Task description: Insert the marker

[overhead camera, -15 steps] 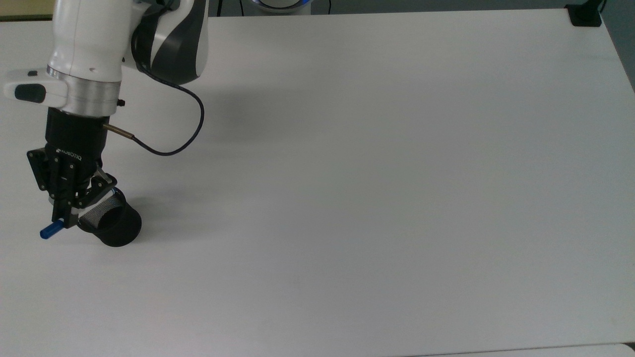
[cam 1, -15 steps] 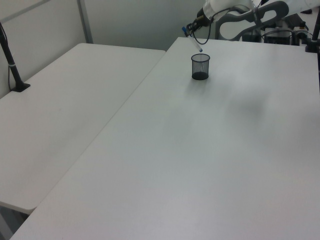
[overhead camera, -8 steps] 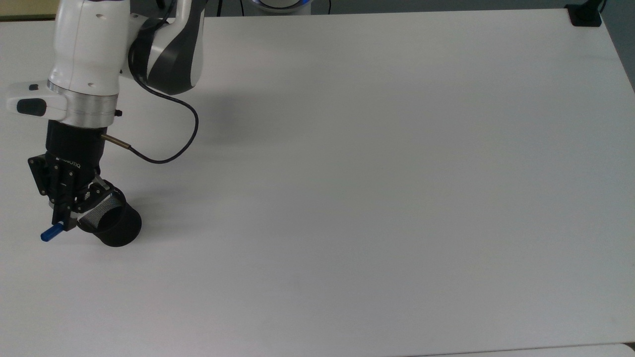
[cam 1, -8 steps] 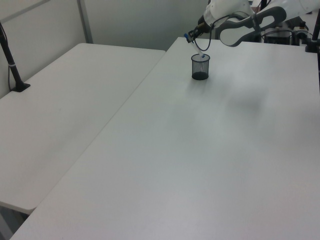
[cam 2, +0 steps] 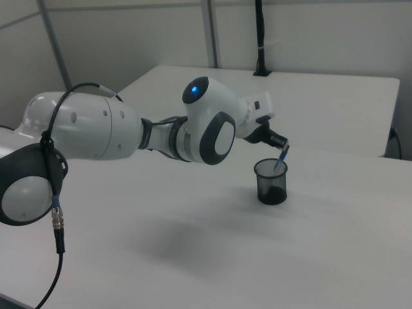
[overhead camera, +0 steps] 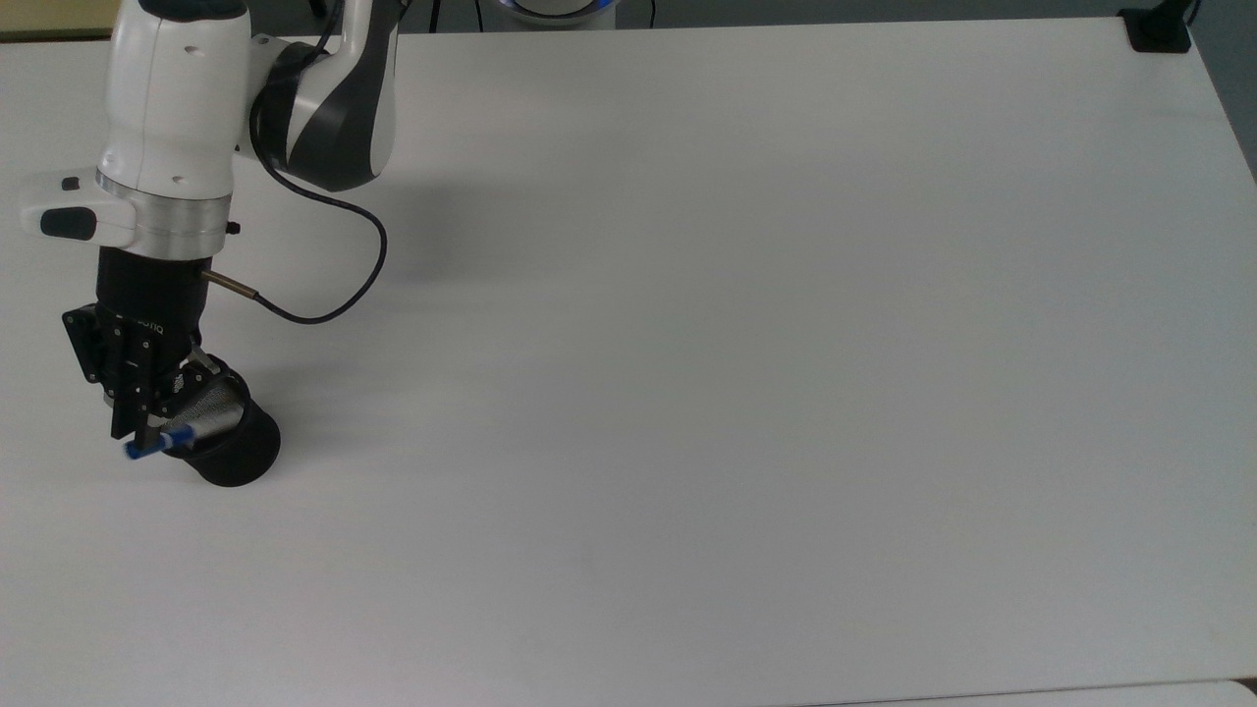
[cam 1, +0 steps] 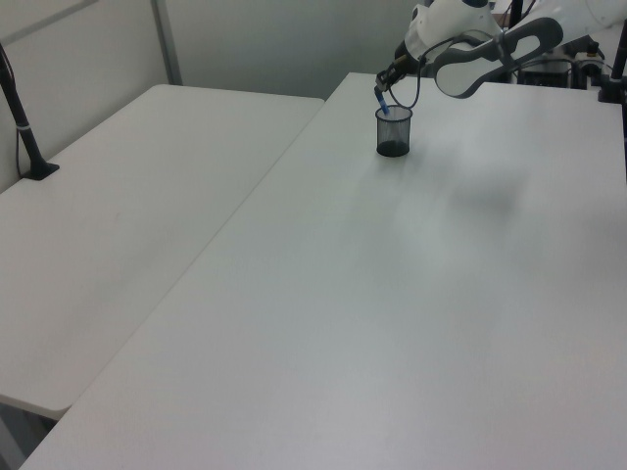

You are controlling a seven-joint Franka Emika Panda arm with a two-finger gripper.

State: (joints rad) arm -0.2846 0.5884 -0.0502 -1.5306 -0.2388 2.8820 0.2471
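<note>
The marker leans inside a black mesh cup, and only its blue cap end shows above the rim on the top view's left. In the right view the marker slants down into the cup. My gripper hangs just over the rim on that side and is open, with the blue cap right at its tips and no longer sticking out past them. The left view shows the cup at the far end of the table with the gripper above it. The white barrel is hidden in the cup.
The cup stands near the white table's left edge in the top view. A black clamp mount sits at the top view's upper right corner. A second white table with a black post adjoins in the left view.
The gripper came down over the cup. The marker, which stuck out sideways from the gripper above the rim, has slid down into the cup, so only its blue cap shows.
</note>
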